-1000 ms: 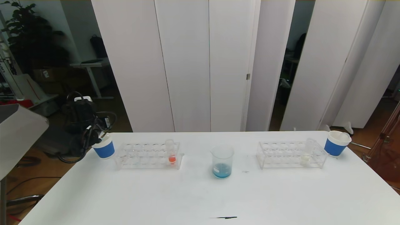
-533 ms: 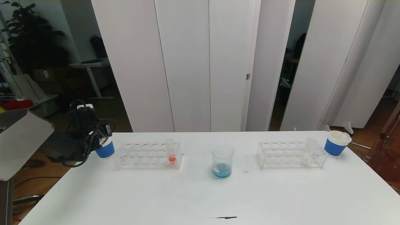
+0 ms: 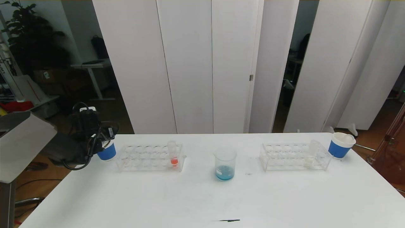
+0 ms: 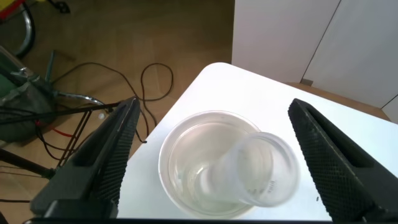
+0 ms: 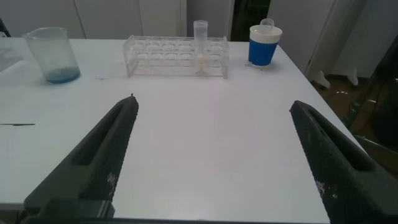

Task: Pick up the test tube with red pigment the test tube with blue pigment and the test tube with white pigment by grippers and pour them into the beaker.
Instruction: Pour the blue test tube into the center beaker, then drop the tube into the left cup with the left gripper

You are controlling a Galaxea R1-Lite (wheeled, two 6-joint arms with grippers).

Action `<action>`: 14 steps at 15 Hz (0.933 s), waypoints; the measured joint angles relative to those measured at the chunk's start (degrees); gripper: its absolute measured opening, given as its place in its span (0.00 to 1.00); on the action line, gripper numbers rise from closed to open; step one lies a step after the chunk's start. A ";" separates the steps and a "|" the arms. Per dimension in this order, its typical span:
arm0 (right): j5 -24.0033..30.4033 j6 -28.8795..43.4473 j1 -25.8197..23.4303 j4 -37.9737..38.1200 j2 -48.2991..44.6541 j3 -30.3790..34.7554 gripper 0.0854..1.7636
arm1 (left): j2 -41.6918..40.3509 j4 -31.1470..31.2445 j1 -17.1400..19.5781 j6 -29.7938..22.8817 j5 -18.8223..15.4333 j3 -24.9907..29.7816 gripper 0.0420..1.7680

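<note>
At centre of the surface (image 3: pixel 202 202) stands the beaker (image 3: pixel 225 163), a shallow blue layer in its bottom: blue judged already poured. No tube with blue liquid shows in either rack.

Item, left rack (image 3: pixel 150 157), at nine o'clock of the beaker: one tube with red-orange liquid (image 3: pixel 173 154) upright in its end slot nearest the beaker. Not yet poured.

Item, right rack (image 3: pixel 295 156), at three o'clock of the beaker: the test tube with white pigment (image 3: pixel 310 155) upright near its far end, pale liquid at the bottom. Not yet poured.

Item, blue-banded cup (image 3: pixel 105 151) at the left rack's outer end, holding an emptied clear tube (image 4: pixel 260 169) (presumably the spent blue one, though no colour confirms it). Left gripper (image 4: pixel 211 155) hangs directly above, jaws spread wide either side, grasping nothing.

Item, second cup (image 3: pixel 340 144) at the surface's two o'clock corner, something pale leaning inside; unclear what.

Item, right gripper (image 5: pixel 214 152): jaws released, empty, low over the near surface; not seen from the head camera.

Hard to make out: the beaker's marks, and the left jaws from the head camera, masked by the arm's dark body and cables.
</note>
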 joint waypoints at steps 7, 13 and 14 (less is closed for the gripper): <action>0.00 0.00 0.00 0.00 0.00 0.00 0.99 | -2.93 0.04 -0.12 -0.06 0.06 0.62 0.99; 0.00 0.02 0.00 0.00 0.00 0.00 0.99 | -17.03 1.79 -1.50 0.85 -1.38 8.73 0.99; 0.00 0.00 0.00 0.00 0.00 0.00 0.99 | -20.31 3.34 -2.21 0.74 -1.46 10.33 0.99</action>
